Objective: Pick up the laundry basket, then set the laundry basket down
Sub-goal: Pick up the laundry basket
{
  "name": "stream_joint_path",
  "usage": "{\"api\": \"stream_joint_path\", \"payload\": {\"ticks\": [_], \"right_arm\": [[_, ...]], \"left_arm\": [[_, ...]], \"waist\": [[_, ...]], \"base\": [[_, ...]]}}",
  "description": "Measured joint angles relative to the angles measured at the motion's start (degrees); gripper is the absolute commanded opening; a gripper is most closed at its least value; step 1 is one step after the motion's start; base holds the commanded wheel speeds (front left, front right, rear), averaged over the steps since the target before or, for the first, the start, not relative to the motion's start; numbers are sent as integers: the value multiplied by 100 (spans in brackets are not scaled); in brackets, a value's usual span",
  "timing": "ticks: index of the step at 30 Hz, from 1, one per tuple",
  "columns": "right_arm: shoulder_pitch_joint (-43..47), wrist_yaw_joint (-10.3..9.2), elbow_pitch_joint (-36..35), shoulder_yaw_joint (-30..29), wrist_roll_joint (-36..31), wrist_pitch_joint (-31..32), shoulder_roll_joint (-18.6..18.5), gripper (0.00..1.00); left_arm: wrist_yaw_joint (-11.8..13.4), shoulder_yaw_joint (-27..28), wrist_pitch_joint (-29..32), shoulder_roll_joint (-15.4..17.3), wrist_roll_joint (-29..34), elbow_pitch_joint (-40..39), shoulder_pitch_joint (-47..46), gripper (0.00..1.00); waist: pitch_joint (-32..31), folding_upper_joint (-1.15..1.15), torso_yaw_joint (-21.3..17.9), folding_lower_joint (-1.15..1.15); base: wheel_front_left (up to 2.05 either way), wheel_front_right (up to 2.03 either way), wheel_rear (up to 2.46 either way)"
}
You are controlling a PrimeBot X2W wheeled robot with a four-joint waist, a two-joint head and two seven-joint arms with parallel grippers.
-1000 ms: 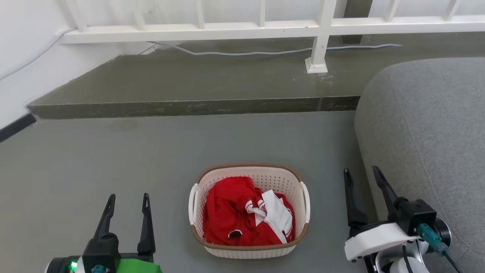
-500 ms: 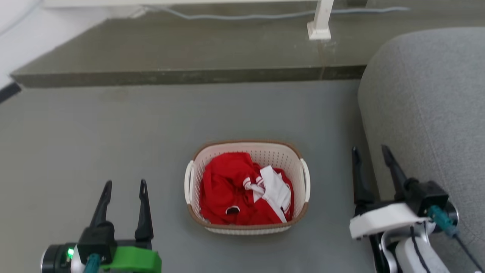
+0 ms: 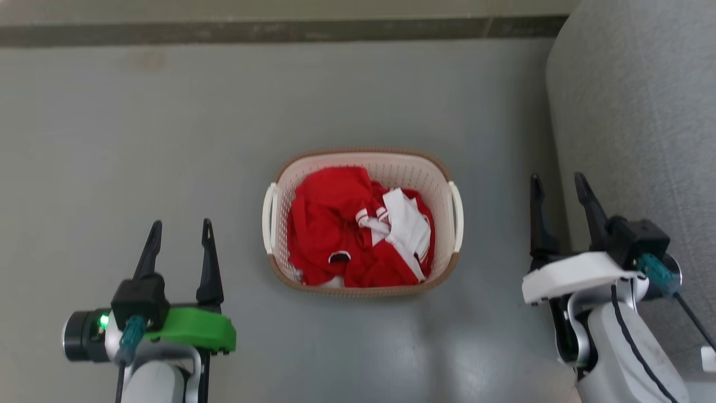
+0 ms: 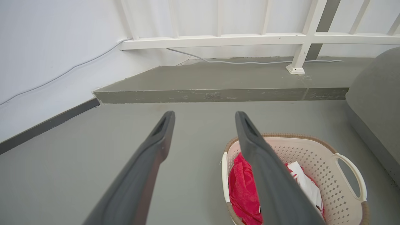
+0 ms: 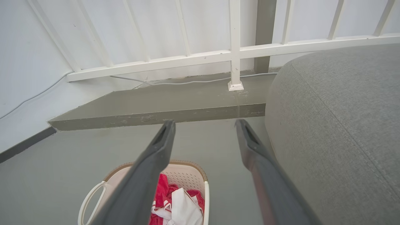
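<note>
On the left, the left gripper point(image 3: 182, 224) hangs over the grey floor point(image 3: 168, 112). Its 2 dark fingers are spread apart and hold nothing. It is near the basket but does not touch it.

In the middle, the laundry basket point(image 3: 362, 151) sits on the floor, between the 2 grippers. It is cream-white with little holes and a brown rim. It has 2 white handles point(image 3: 268, 218), 1 on each side, and nothing touches them. Inside lies red clothing point(image 3: 324, 224), with a white piece point(image 3: 405, 224) on top, toward the right. A small dark-edged patch on the red cloth may be a label, but it is too small to tell.

On the right, the right gripper point(image 3: 557, 178) has its 2 fingers spread apart too, with nothing between them. It is near the basket and not touching it. Just beside it, further right, is a big grey sofa point(image 3: 632, 112)
</note>
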Motion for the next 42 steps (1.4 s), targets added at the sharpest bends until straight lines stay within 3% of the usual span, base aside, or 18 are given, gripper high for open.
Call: {"api": "stream_joint_path", "payload": {"ticks": [15,42], "right_arm": [[-1113,100,881,-16,40,0,-34,100],[-2993,152,2242,53,54,2,-116,100]], "left_arm": [[-1,-331,0,-33,-458,1054,-1305,100],[-102,-909,-23,-124,-713,2470,-3495,100]], "waist": [[1222,0,81,0],[3353,0,280,0]], "base": [[0,0,0],[0,0,0]]}}
